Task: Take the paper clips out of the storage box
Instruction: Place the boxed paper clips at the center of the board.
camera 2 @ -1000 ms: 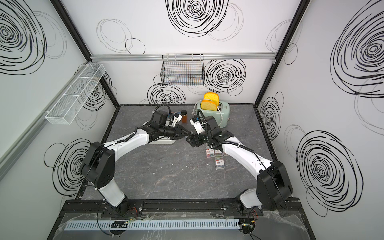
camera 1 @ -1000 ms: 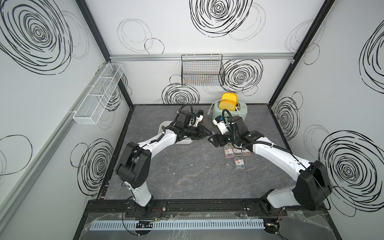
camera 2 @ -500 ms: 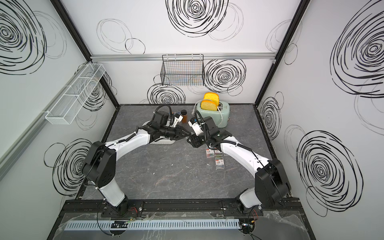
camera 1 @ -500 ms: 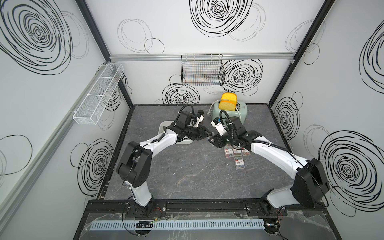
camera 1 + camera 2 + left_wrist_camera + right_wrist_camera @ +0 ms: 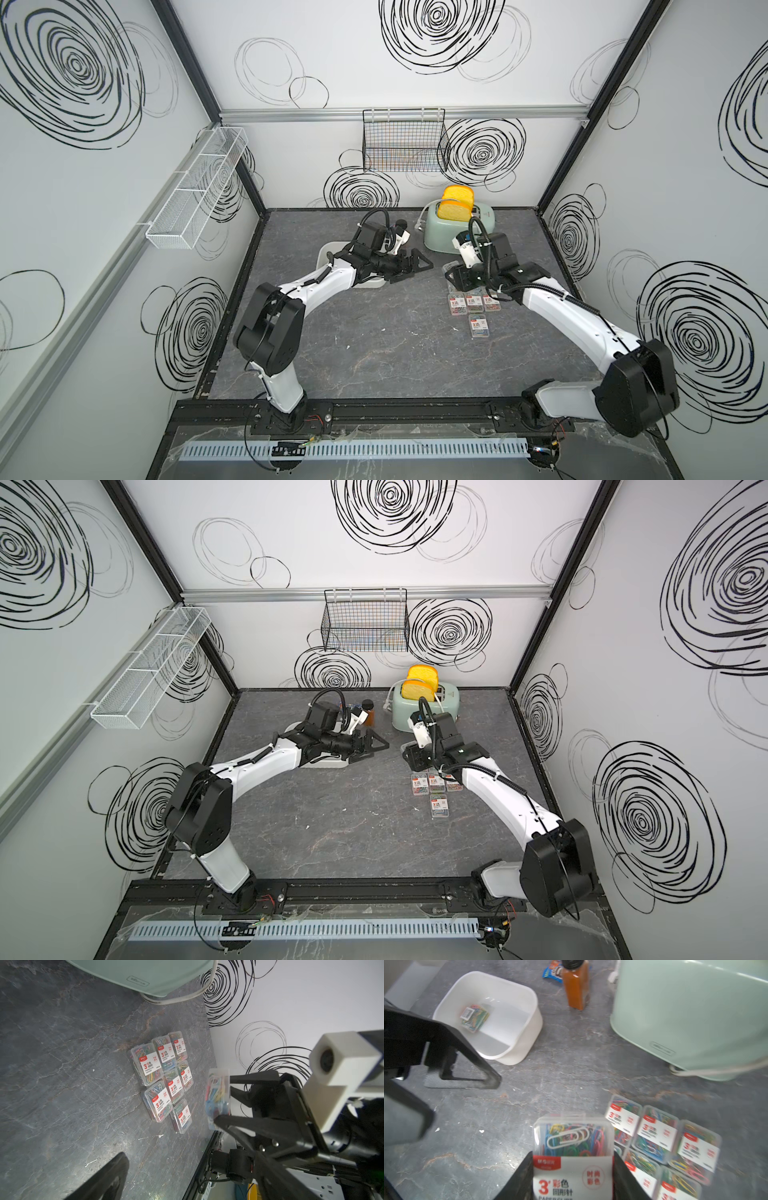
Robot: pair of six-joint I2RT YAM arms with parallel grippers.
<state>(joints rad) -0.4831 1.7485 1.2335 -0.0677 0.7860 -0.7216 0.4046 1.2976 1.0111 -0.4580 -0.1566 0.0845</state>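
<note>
Since a second ago the two pincers have parted from their meeting over the middle of the table. The left pincer (image 5: pixel 412 268) has sprung wide and empty, and the right pincer (image 5: pixel 455 277) has drawn a case of paper clips off toward the right edge.

In both top views the left pincer hangs just past the box (image 5: pixel 328 250), which sits toward the back edge, left of the middle. The right pincer (image 5: pixel 410 757) hovers at the back of the set-down cases (image 5: pixel 473 302), in front of the toaster (image 5: pixel 444 239).

From the left wrist, seven set-down cases (image 5: pixel 164 1076) lie label-up in a tight block near the right edge. The right pincer (image 5: pixel 223 1103) clamps the held case (image 5: pixel 217 1093) beside them, seen edge-on.

From the right wrist, the held case (image 5: pixel 573 1142) sits between the jaws, gripped across its width, with its long axis running straight out ahead. The last case (image 5: pixel 474 1017) lies flat in the box (image 5: pixel 529 1043), barcode up, askew to the walls. It lies behind the open left pincer (image 5: pixel 465 1100), on that arm's side, so I judge the left arm nearer to it.
</note>
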